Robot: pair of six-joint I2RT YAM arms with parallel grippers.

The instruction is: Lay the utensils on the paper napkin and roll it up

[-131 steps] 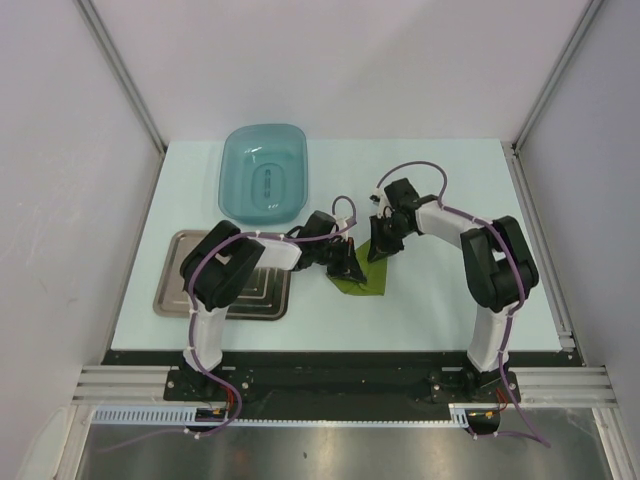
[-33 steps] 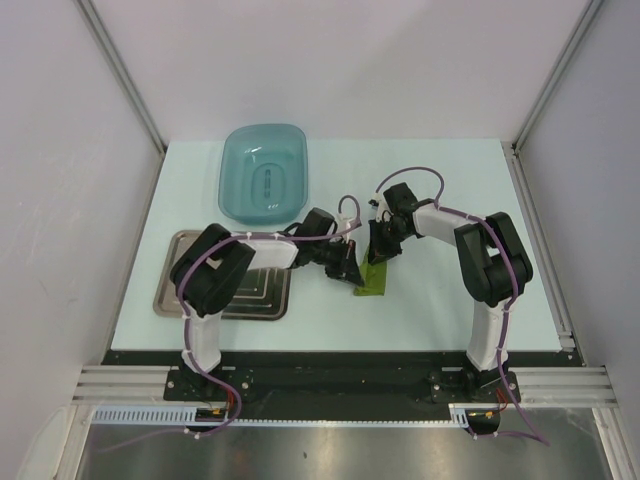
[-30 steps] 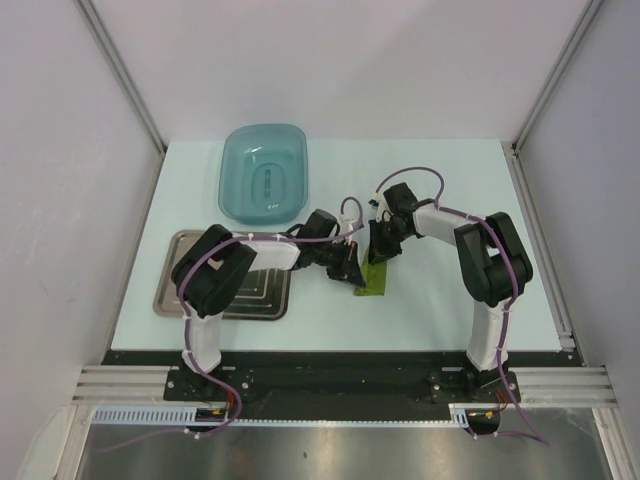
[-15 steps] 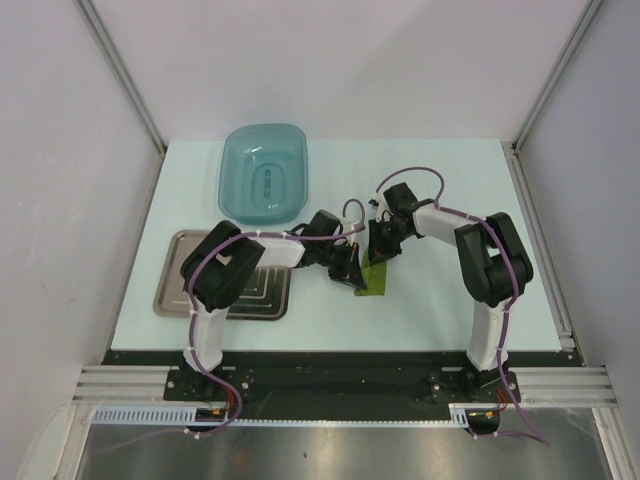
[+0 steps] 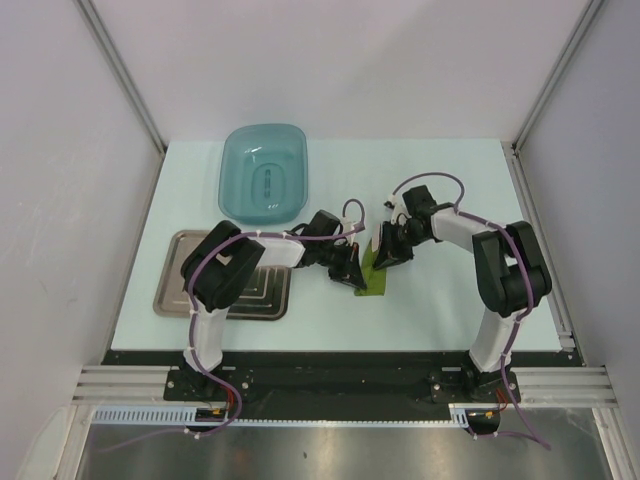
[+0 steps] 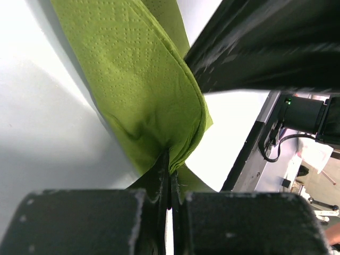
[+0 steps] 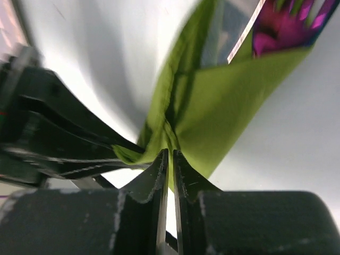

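The olive-green paper napkin [image 5: 373, 280] lies as a narrow folded bundle at the table's middle, between both grippers. My left gripper [image 5: 348, 270] is at its left edge and shut on a curled fold of the napkin [image 6: 143, 106]. My right gripper [image 5: 387, 256] is at its far right side. Its jaws stand a thin slit apart, with nothing pinched between the tips. The utensils show best in the right wrist view: a purple handle [image 7: 284, 26] and a silver strip [image 7: 245, 36] stick out of the napkin's open end.
A teal plastic basin [image 5: 263, 185] stands at the back left. The steel tray [image 5: 172, 285] lies at the front left, partly under my left arm. The right arm's elbow reaches toward the right side of the table.
The napkin went from a wide sheet to a narrow bundle. Over the last second my left jaws closed fully, my right jaws parted a slit, and the right arm swung to the right.
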